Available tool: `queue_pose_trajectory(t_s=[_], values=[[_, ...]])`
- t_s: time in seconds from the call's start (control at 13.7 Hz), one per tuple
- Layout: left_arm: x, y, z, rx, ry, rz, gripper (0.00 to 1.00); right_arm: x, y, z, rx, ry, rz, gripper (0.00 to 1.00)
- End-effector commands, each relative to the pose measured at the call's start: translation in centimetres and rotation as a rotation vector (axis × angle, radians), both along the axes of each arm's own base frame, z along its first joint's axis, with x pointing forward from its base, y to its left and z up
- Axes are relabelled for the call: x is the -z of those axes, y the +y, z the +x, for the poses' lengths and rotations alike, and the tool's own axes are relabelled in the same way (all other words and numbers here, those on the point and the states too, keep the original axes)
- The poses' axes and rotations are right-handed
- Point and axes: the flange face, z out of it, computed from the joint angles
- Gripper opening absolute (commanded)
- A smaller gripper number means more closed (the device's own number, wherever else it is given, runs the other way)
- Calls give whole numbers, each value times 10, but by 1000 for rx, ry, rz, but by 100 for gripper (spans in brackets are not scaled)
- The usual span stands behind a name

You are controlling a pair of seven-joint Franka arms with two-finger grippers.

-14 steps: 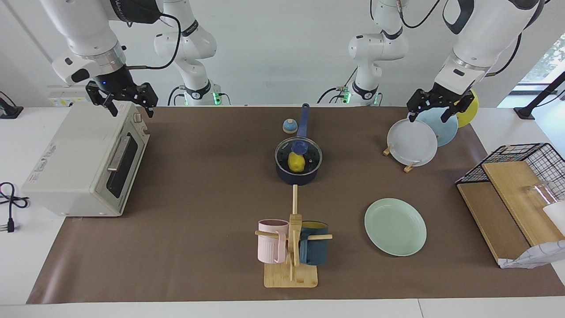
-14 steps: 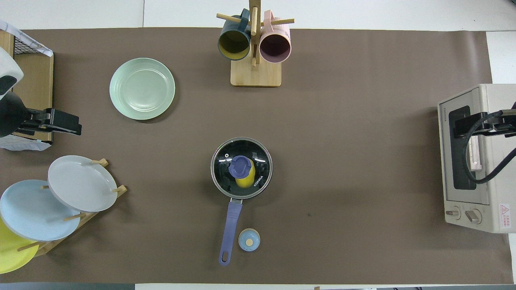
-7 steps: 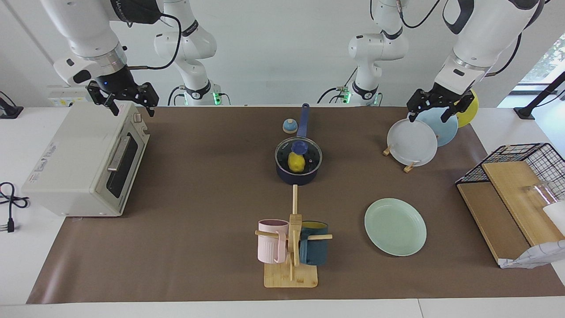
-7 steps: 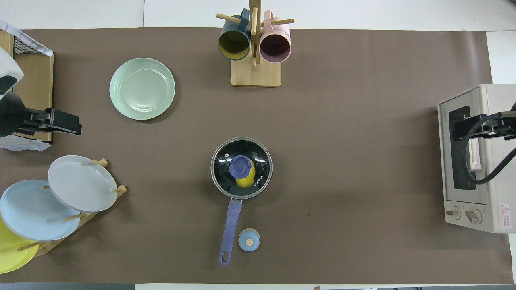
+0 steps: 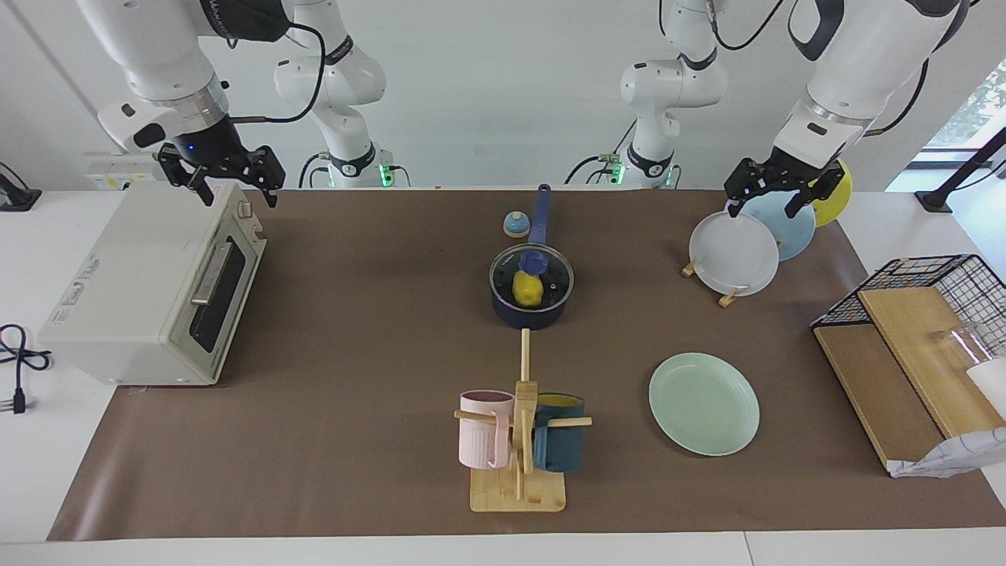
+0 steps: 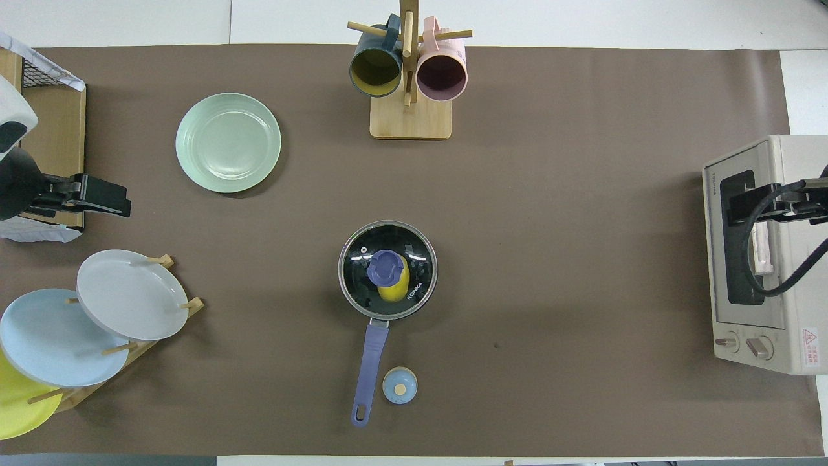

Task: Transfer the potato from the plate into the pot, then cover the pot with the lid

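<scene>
The dark navy pot (image 5: 526,318) (image 6: 372,362) stands mid-table, its long blue handle pointing toward the robots. The clear glass lid (image 5: 554,275) (image 6: 362,255) with its blue knob sits on the pot. Through the glass I see the yellow potato (image 5: 528,291) (image 6: 398,291) inside the pot. The mint-green plate (image 5: 703,403) (image 6: 228,142) lies bare, farther from the robots, toward the left arm's end. My left gripper (image 5: 761,208) (image 6: 97,197) hangs open and empty near the plate rack. My right gripper (image 5: 238,196) (image 6: 737,207) hangs open and empty over the toaster oven.
A toaster oven (image 5: 149,291) sits at the right arm's end. A rack of plates (image 5: 735,251) and a wire basket with wooden boards (image 5: 919,338) are at the left arm's end. A mug tree (image 5: 519,440) stands farther out than the pot; a small bell (image 5: 515,225) sits beside the pot handle.
The right gripper has drifted slightly above the toaster oven. The left gripper, pot, lid, potato and plate have not moved.
</scene>
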Motion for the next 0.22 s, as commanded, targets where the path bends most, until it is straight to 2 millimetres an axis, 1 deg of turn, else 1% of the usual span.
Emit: queue_pose_trajectory(t_s=[0.0,0.15], values=[[-3,1,-6,-7,-10,7,100,-1,-1,1,-1,7,22,100],[-3,0,-6,-7,-10,7,100,0,-1,1,-1,7,20,100]])
